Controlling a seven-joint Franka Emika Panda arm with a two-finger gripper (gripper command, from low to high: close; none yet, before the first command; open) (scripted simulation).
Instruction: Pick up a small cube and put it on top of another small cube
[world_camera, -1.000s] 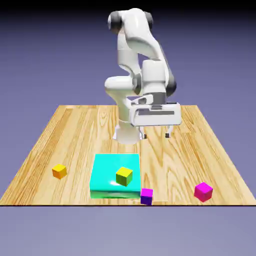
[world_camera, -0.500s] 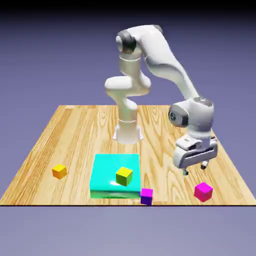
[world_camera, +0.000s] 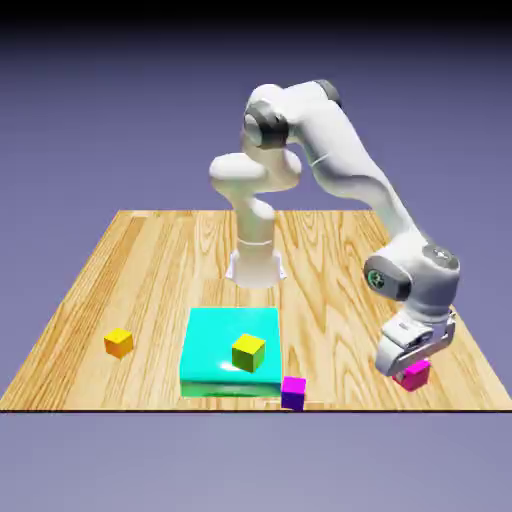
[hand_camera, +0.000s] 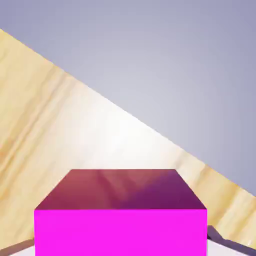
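Note:
The small magenta-pink cube (world_camera: 416, 375) is held just off the wooden table (world_camera: 150, 250) near its front corner on the exterior view's right. My gripper (world_camera: 411, 362) has come down over it, tilted, and stands shut on the cube. In the hand view the magenta cube (hand_camera: 120, 220) fills the bottom middle and hides most of the fingers. The small yellow-olive cube (world_camera: 248, 352) sits on top of the flat teal block (world_camera: 212, 335), well to the exterior view's left of the gripper.
A darker purple cube (world_camera: 293, 392) lies at the table's front edge beside the teal block. An orange cube (world_camera: 119, 343) sits at the exterior view's left. The table's edge runs close beyond the magenta cube in the hand view.
The arm swung from above the table's middle out toward the exterior view's right and down onto the magenta cube. The gripper, open before, has closed on it.

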